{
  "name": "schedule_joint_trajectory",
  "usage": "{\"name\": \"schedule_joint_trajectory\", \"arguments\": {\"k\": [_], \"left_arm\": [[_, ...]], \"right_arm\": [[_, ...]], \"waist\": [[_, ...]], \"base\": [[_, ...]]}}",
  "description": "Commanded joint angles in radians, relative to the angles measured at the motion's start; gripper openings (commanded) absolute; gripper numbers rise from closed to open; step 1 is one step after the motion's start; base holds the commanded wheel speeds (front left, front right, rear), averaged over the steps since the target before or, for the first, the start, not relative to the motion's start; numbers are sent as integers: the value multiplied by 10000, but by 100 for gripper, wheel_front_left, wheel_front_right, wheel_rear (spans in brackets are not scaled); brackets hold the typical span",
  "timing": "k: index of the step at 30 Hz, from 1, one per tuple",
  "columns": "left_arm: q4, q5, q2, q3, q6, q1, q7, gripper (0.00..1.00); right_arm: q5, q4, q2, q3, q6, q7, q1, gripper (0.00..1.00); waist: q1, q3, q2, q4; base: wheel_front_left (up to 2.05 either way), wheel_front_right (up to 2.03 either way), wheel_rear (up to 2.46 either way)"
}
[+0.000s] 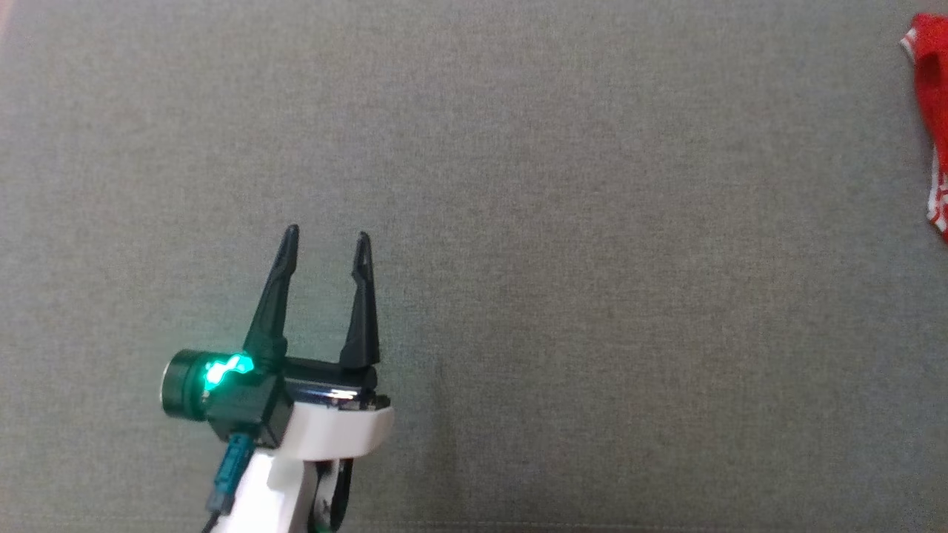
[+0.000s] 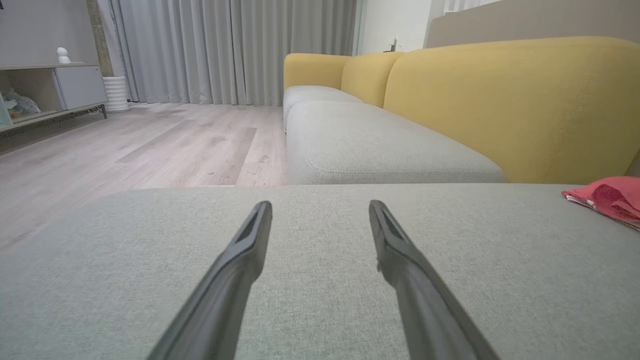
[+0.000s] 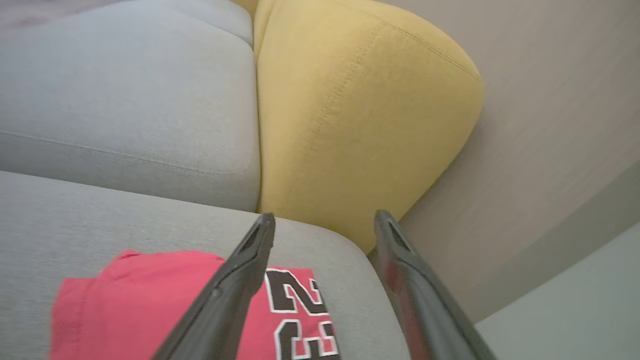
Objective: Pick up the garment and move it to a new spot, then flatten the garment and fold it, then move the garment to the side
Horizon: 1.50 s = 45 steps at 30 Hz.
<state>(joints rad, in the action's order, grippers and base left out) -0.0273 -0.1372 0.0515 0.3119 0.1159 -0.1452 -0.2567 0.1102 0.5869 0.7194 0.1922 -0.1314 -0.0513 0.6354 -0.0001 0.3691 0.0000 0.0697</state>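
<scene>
Two long dark fingers of the right gripper point(image 3: 325, 216) rise closest to the lens in the right wrist view. They stand spread wide with nothing pinched between them. Below them lies the red jersey point(image 3: 150, 300), its black-and-white number facing up. It rests on the grey seat cushion point(image 3: 100, 225), close to the corner beside the yellow backrest point(image 3: 350, 100). One finger crosses in front of the fabric, and I cannot tell whether it touches the cloth or hangs just above it. In the head view the jersey shows as a red strip at the cushion's right edge, well apart from the left gripper point(image 1: 326, 234). That gripper is also spread and empty, over the bare lower-left part of the cushion. The left wrist view shows the jersey as a low, layered stack, so it looks folded and set aside, which would put the task near its end. The main risk, as I judge it, is the withdrawal. If a fingertip lies against or under a layer, pulling the arm away could drag the fabric, open the fold or skew the stack. The jersey also sits near the cushion's corner, so a nudge outward could tip part of it over the edge or into the gap by the backrest.
</scene>
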Motion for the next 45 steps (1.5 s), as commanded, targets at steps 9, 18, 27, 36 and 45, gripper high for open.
{"name": "schedule_joint_trajectory", "arguments": {"k": [9,18,27,36,45], "left_arm": [[-259,-518,-12,-691,42,266,-51,100],[-860,-408,-12,-774,42,1354,-51,100],[-502,-30,-11,-1165,-33,2230,-51,100],[-547,259,-11,-1345,-173,2502,-51,100],[-1249,-287,28,-918,-245,2827,71,0]], "right_arm": [[49,-1804,-3219,-345,7,1184,-3012,100],[341,-2432,-5694,-2133,7,3094,-6124,100],[-87,-4598,-6479,-2485,7,3128,-7593,100],[-327,-4928,-6651,-2299,7,3129,-7861,100],[280,-4168,-6734,-2154,0,2923,-8281,0]], "waist": [[1,-2001,0,322],[1,-4041,0,274],[1,-4551,0,-40],[1,-4624,0,-144],[1,-4594,0,-169]], "base": [[0,0,0],[0,0,0],[0,0,0],[0,0,0],[0,0,0]]}}
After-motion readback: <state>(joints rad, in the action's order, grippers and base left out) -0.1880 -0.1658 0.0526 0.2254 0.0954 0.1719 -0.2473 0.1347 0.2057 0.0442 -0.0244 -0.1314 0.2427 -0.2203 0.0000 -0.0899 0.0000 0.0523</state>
